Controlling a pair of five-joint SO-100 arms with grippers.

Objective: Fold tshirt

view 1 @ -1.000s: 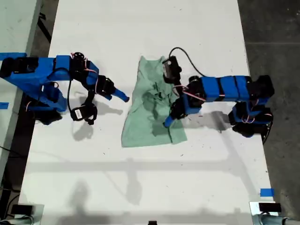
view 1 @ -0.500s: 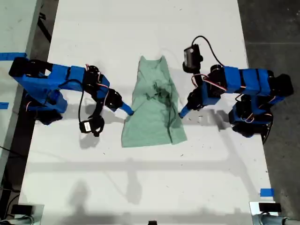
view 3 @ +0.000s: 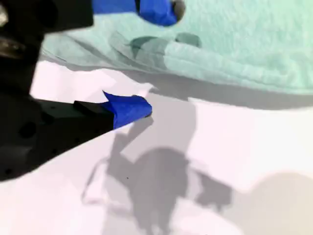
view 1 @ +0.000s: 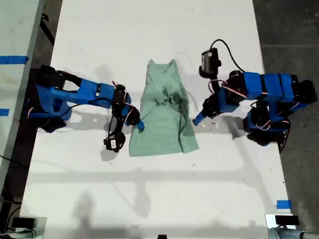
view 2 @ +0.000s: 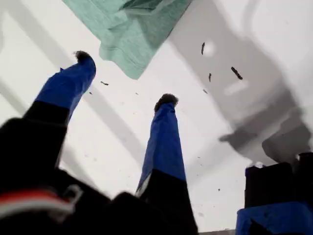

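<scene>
Here the tshirt lies partly folded on the white table, near the middle of the exterior view. My first gripper hangs at its three o'clock edge, jaws apart and empty. My second gripper, at nine o'clock, straddles the hem with its jaws spread.

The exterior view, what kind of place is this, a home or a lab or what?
Probably a robotics lab or workshop, not a home. A long white table carries two blue robot arms, a tshirt lies between them, blue tape markers sit at the table's edge, and the floor alongside is bare grey concrete.
</scene>
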